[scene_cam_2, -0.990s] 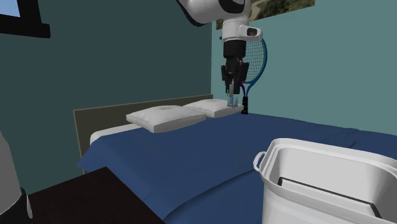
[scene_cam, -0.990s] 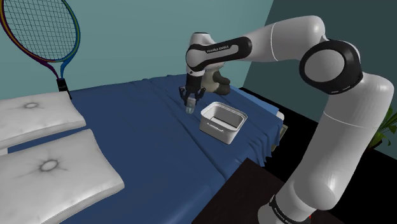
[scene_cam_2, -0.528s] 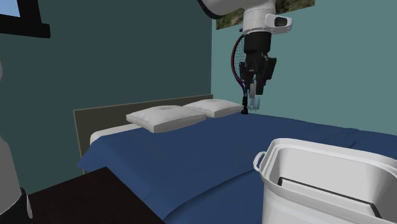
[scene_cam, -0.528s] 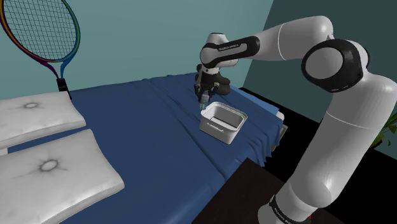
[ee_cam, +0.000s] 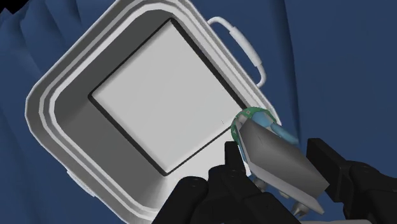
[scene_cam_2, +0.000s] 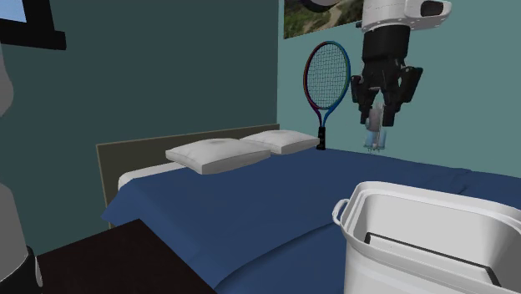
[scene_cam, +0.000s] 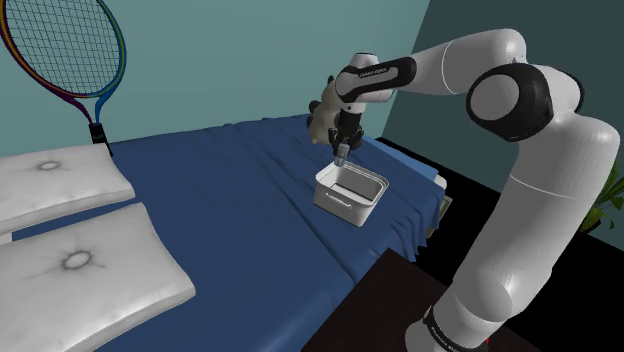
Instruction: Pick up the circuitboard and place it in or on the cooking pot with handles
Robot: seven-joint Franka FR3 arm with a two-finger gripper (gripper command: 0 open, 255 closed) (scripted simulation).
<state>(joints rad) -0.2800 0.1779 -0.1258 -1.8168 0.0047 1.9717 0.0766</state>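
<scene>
White lettering runs in a short line along the dark band point(scene_cam: 373, 72) on the arm's forearm in the shoulder view. The letters are too small to make out. A second line of pale lettering curves round the dark ring point(scene_cam: 447, 336) at the arm's foot, near that view's bottom edge, and is just as unreadable. No other writing can be read.

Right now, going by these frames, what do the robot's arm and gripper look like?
A glossy white Franka arm of rounded links, with dark ring-shaped joints and a black band bearing small white lettering. It ends in an all-black two-finger gripper with blocky fingers.
</scene>
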